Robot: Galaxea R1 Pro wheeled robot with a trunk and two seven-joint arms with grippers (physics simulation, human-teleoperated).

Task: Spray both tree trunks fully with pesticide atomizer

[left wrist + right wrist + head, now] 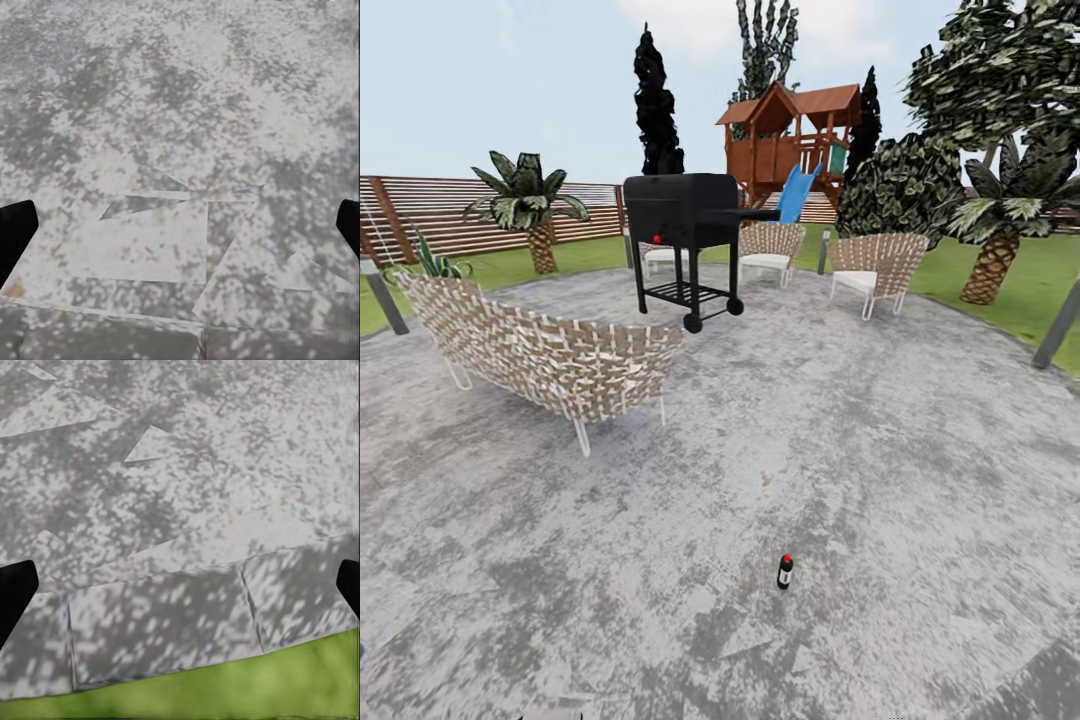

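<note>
The pesticide atomizer (785, 571), a tiny dark bottle with a red top, stands upright on the grey speckled floor (880, 470) near the bottom of the head view. The two thick-trunked trees and their trunks are in view. My left gripper (180, 229) is open over bare paving, with its dark fingertips (15, 234) at the picture's edges. My right gripper (180, 589) is open too, above the paving's border stones (165, 622) and a strip of lawn (247, 690). Nothing lies between either pair of fingers.
A woven bench (540, 350) stands at the left and a black grill (685, 225) at the centre back. Three woven chairs (875, 265) sit behind it. Palms (530, 205), a dark shrub (905, 185), a wooden playhouse (790, 135) and the slat fence (420, 210) ring the paving.
</note>
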